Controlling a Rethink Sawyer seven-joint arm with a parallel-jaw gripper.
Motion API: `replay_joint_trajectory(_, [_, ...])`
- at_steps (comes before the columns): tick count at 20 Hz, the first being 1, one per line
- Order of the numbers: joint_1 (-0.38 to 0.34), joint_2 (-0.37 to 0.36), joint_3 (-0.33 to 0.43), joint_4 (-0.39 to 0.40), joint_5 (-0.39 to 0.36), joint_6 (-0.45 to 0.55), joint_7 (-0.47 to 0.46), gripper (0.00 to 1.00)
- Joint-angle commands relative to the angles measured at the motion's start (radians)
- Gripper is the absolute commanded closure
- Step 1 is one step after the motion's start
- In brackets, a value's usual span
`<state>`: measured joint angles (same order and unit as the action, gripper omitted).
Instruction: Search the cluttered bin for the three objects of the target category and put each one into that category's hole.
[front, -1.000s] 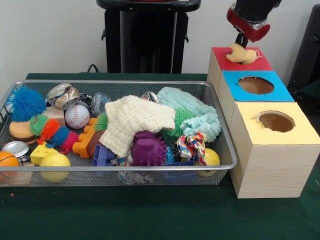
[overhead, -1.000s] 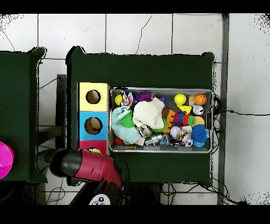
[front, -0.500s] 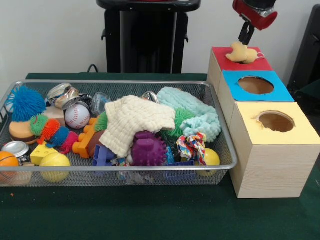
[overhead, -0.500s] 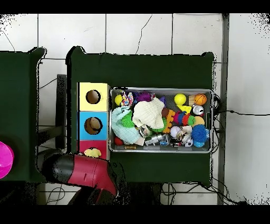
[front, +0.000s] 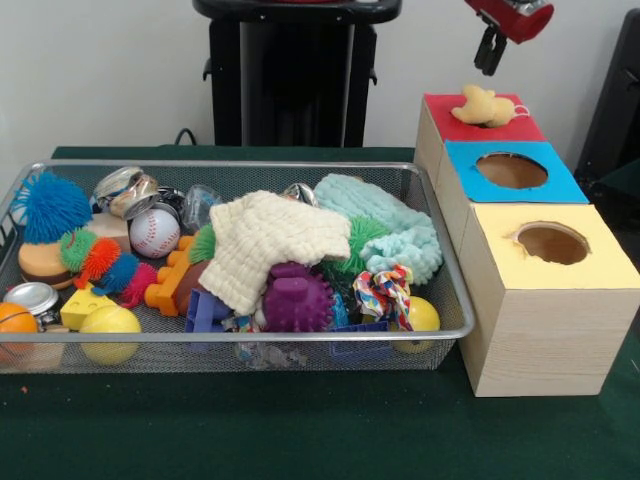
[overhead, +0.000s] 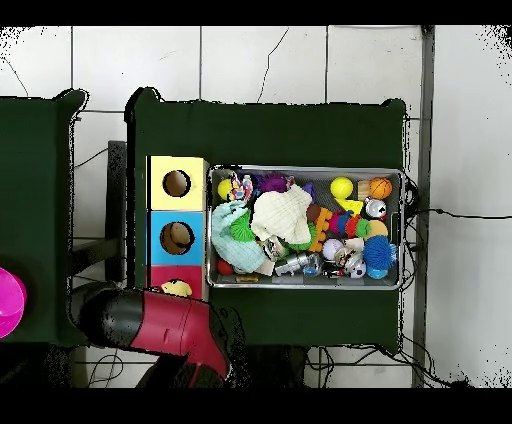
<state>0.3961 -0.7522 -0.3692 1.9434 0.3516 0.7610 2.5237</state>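
Green table cloth (front: 300, 430); black pedestal (front: 295, 75); pink object (overhead: 8, 302).

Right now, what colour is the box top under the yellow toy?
Red, clearest in the front view.

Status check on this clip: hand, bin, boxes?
Hand raised above red box, holding nothing. Yellow plush toy lies over its hole. Bin still cluttered.

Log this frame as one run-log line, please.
gripper: raised above red box, holding nothing | yellow plush toy: resting on red box's top, not dropped through | wire basket: full
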Motion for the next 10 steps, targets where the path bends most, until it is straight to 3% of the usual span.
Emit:
replay_joint_trajectory(1, [-0.057, 0.030, 0.025, -0.104, -0.039, 0.075, 0.114, 1.00])
replay_joint_trajectory(6, [-0.053, 0.032, 0.004, -0.210, -0.072, 0.185, 0.143, 1.00])
replay_joint_trajectory(10, [-0.064, 0.020, 0.017, -0.248, -0.071, 0.233, 0.148, 1.00])
